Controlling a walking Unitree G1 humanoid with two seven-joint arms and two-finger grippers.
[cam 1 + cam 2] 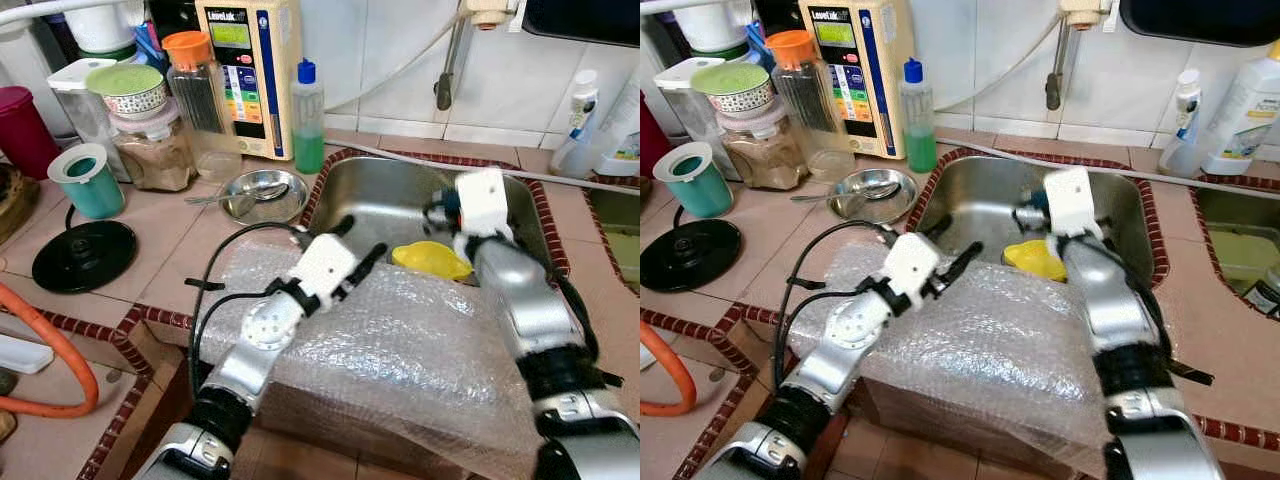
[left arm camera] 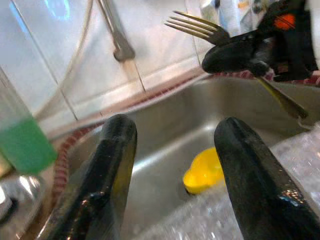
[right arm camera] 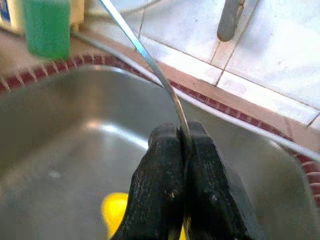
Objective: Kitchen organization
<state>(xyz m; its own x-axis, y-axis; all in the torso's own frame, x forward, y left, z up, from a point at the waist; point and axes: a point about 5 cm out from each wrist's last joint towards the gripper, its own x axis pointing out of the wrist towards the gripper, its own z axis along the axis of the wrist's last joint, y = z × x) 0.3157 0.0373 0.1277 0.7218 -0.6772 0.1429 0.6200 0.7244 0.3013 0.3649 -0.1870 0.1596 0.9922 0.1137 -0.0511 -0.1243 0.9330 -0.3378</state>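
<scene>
The right gripper [image 3: 184, 145] is hanging over the steel sink [image 1: 375, 200], its two black fingers [image 3: 160, 185] pressing together on the handle of a metal fork [image 2: 200, 27]. In the left wrist view the fork is sticking out of that gripper with its tines pointing up and away, toward the tiled wall behind the basin. Below the right gripper, on the sink floor, a yellow object [image 1: 432, 259] is lying against the near wall; what it is cannot be told.

The left gripper [image 1: 352, 255] is resting beside and slightly nearer than the right one, above a sheet of bubble wrap [image 1: 400, 340] that is draping over the counter edge in front of the sink. Its fingers [image 2: 107, 170] are standing spread apart with nothing between them, aiming into the basin toward the yellow object.

Off to the left gripper's far side, a small steel bowl [image 1: 264, 195] with a spoon [image 1: 225, 196] in it is sitting on the tiled counter, and behind the bowl a bottle of green liquid [image 1: 308, 118] is standing upright near the sink's corner. Further out that way jars [image 1: 152, 140], a teal cup [image 1: 87, 180] and a black round base [image 1: 84, 255] are crowding the counter.
</scene>
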